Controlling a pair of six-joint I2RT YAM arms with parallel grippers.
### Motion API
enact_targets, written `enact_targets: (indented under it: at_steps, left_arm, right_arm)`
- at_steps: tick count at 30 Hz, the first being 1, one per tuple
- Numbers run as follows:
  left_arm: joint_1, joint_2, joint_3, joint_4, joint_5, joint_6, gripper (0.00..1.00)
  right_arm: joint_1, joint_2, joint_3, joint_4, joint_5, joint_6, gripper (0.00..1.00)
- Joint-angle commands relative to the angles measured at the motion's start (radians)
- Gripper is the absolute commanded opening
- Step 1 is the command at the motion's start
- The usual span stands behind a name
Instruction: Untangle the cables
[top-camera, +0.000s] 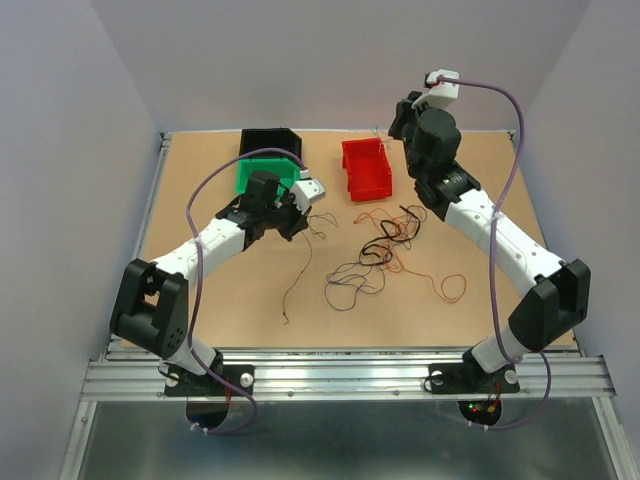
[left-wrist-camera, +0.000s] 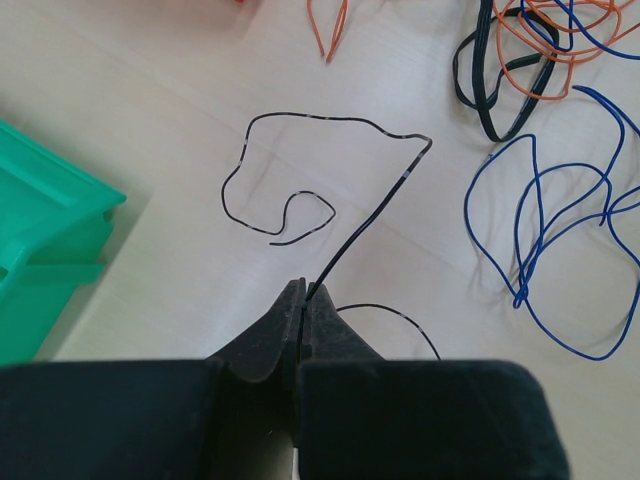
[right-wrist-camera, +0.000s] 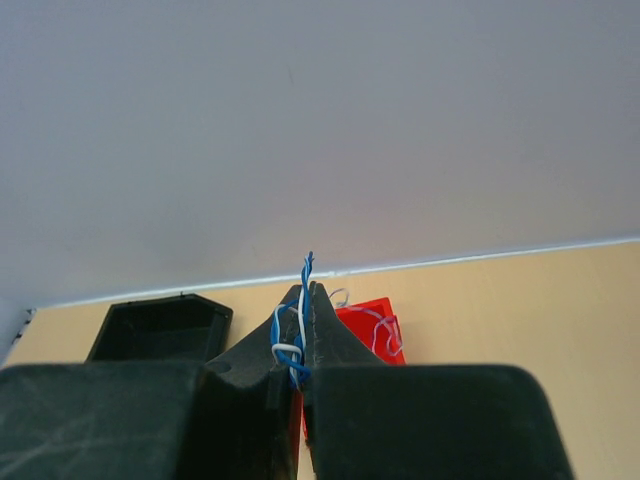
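My left gripper (top-camera: 300, 228) is shut on a thin black wire (top-camera: 298, 275), which trails toward the near edge. In the left wrist view the closed tips (left-wrist-camera: 303, 292) pinch that black wire (left-wrist-camera: 290, 170), which loops on the table ahead. A tangle of orange, black and blue wires (top-camera: 380, 255) lies mid-table; blue (left-wrist-camera: 540, 230), orange (left-wrist-camera: 545, 55) and black (left-wrist-camera: 490, 95) loops show at the right. My right gripper (top-camera: 398, 125) is raised over the red bin (top-camera: 367, 168), shut (right-wrist-camera: 305, 290) on a twisted blue-and-white wire (right-wrist-camera: 300, 330).
A green bin (top-camera: 262, 173) and a black bin (top-camera: 270, 142) stand at the back left, close to my left gripper. The green bin's corner (left-wrist-camera: 40, 250) is at the left of the left wrist view. A pale wire (right-wrist-camera: 385, 325) hangs over the red bin (right-wrist-camera: 350, 318).
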Motion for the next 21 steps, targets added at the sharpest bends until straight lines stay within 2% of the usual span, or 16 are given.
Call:
enact_targets:
  at_steps: [1,21]
  left_arm:
    - [-0.009,0.000,-0.008,0.023,0.001,0.017,0.00]
    - [-0.012,-0.003,-0.009,0.023,-0.002,0.016,0.00]
  right_arm:
    - [-0.002,-0.036,0.060,0.040,0.008,-0.005,0.01]
    - [-0.003,0.095,0.006,0.041,0.045,0.010,0.01]
